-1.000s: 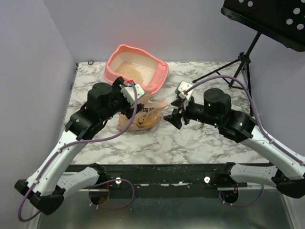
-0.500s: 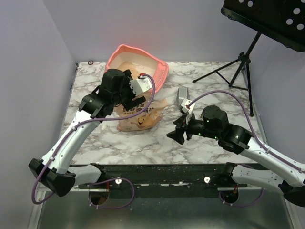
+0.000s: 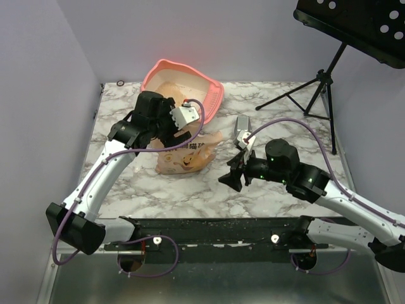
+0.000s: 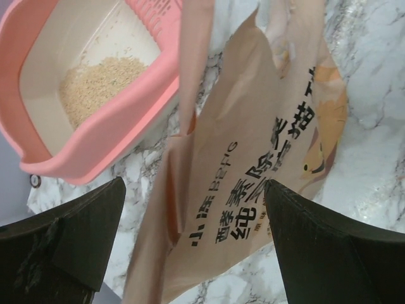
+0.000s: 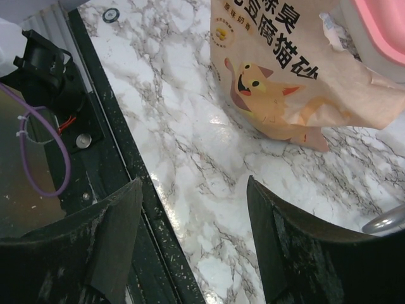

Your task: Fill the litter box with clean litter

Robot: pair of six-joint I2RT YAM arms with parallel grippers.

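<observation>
Two changes noted since last second — left gripper (image 4: 193, 185) lowered over bag (image 3: 190, 158) by litter box (image 3: 152, 69), right gripper (image 3: 229, 178) drawn back from bag; both spread wide, nothing grasped.

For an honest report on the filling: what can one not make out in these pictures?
- Top view: the left arm covers a small part of the box's inside.
- Left wrist view: the bag and the frame edges hide part of the box, so not all the litter is seen.
- Right wrist view: only a pink corner of the box, cut by the edge.
- Top view: grey thing by the right arm, too small to name.
</observation>
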